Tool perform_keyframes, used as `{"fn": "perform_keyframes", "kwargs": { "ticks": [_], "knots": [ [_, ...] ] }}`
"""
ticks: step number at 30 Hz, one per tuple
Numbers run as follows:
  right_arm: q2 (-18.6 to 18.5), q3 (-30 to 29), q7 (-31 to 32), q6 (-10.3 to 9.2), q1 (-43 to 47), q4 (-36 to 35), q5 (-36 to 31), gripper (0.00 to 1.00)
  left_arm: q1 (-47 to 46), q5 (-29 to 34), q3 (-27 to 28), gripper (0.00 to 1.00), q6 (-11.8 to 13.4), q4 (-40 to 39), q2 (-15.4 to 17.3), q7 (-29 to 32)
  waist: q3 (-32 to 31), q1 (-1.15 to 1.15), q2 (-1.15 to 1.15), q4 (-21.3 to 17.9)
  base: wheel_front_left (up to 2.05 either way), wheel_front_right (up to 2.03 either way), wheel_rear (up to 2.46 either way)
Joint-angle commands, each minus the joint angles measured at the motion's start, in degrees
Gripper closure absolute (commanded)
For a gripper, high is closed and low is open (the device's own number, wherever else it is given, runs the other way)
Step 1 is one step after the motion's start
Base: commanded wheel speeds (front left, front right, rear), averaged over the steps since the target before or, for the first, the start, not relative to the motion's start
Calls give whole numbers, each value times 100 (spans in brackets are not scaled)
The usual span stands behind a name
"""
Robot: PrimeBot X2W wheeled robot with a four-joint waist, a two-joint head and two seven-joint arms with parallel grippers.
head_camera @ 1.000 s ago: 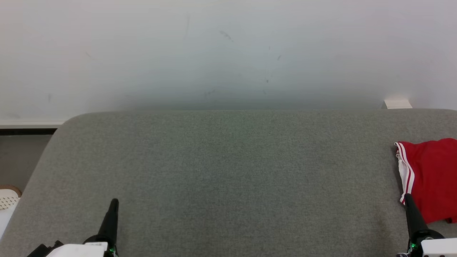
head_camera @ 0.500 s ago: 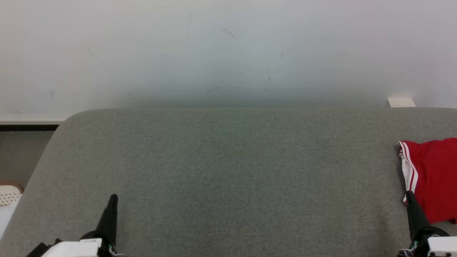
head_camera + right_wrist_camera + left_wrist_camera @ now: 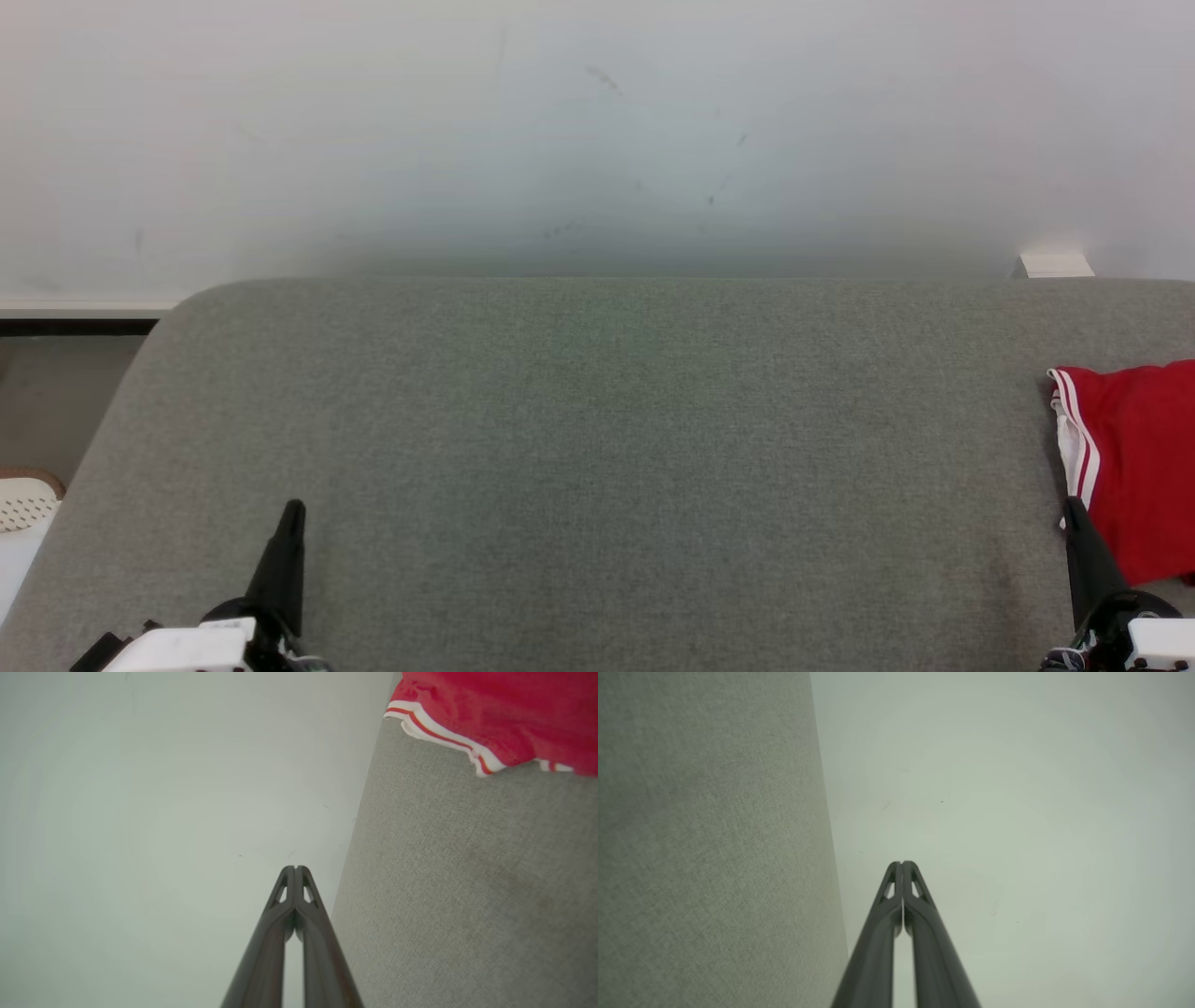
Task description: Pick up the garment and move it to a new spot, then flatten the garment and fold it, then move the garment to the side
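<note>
Garment of red fabric with white striped trim is seen at the right edge of the grey upholstered surface, beside the closed, empty right gripper; the left gripper is closed too. Jaws should be opened before the hem is reached.

Showing the left gripper as a slim black spike, narrowing to a rounded tip and widening below into a curved black base. Pairing that base with a white, boxy wrist casing. Repeating the same colours and shape on the right gripper, again with white casing beside it. Up close, revealing smooth dark grey fingers with slim triangular cut-outs near the tips.
</note>
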Motion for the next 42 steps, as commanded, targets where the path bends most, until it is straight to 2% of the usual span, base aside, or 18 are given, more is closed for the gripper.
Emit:
{"fn": "perform_keyframes", "kwargs": {
  "ticks": [1,42],
  "knots": [
    [-4,-25,23,0,-72,-32,5,100,-45,-70,13,100,-39,-18,38,24,0,0,0,0,0,0,0],
    [-4,-19,18,0,-71,-31,10,100,-43,-69,11,100,-39,-19,38,23,0,0,0,0,0,0,0]
  ]
}}
